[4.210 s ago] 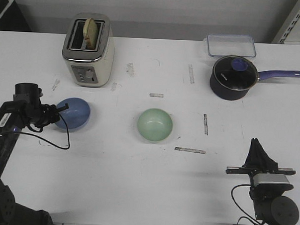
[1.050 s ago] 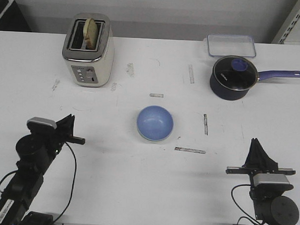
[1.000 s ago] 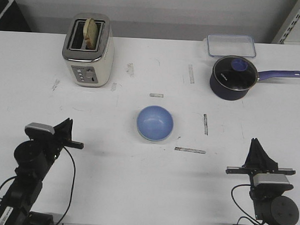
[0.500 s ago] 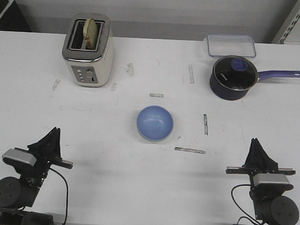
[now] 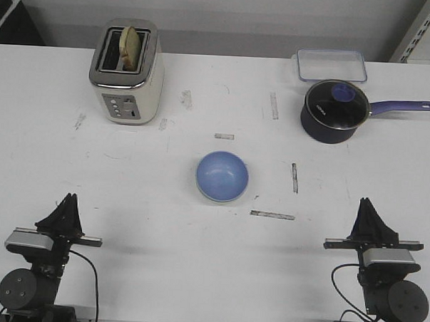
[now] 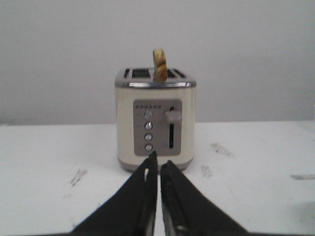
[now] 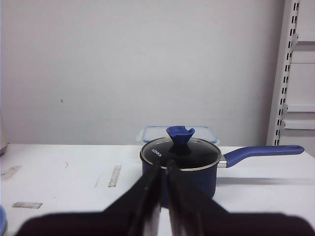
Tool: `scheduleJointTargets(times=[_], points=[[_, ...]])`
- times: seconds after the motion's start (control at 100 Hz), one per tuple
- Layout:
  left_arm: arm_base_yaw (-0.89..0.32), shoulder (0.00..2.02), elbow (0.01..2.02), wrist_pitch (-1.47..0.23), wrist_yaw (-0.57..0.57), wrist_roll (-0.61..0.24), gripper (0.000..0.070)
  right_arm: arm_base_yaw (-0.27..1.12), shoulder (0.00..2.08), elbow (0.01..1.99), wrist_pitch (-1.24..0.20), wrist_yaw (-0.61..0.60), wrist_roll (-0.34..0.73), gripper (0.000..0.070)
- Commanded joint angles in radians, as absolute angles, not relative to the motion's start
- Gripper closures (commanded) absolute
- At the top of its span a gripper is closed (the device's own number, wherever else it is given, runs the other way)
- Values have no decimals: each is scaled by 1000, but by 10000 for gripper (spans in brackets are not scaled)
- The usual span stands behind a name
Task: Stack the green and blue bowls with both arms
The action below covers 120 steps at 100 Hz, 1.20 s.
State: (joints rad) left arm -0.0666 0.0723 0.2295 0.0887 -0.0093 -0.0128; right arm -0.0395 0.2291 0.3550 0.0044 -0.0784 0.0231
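The blue bowl (image 5: pixel 222 175) sits at the table's middle, nested in the green bowl, of which only a thin pale rim shows under it. My left gripper (image 5: pixel 70 199) is at the front left, far from the bowls, its jaws shut and empty; in the left wrist view the left gripper (image 6: pixel 158 161) points at the toaster. My right gripper (image 5: pixel 368 204) is at the front right, shut and empty; in the right wrist view the right gripper (image 7: pixel 164 167) points at the saucepan. A sliver of the blue bowl (image 7: pixel 1 220) shows at that view's edge.
A cream toaster (image 5: pixel 127 72) with bread in it stands at the back left, also in the left wrist view (image 6: pixel 155 119). A navy lidded saucepan (image 5: pixel 336 110) and a clear lidded box (image 5: pixel 331 65) are at the back right. Tape strips mark the table.
The blue bowl went from the left gripper at the left onto the green bowl. The left arm then drew back to the front left and shut. The right arm has not moved.
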Motion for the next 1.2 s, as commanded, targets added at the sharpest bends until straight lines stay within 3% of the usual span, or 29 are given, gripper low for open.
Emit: scheduleJointTargets(times=[0.0, 0.4, 1.19], points=[[-54, 54, 196, 102, -15, 0, 699, -39, 228, 359, 15, -78, 30, 690], [-7, 3, 12, 163, -19, -1, 699, -39, 228, 359, 15, -78, 30, 690], [-7, 3, 13, 125, -19, -3, 699, -39, 228, 359, 15, -78, 29, 690]])
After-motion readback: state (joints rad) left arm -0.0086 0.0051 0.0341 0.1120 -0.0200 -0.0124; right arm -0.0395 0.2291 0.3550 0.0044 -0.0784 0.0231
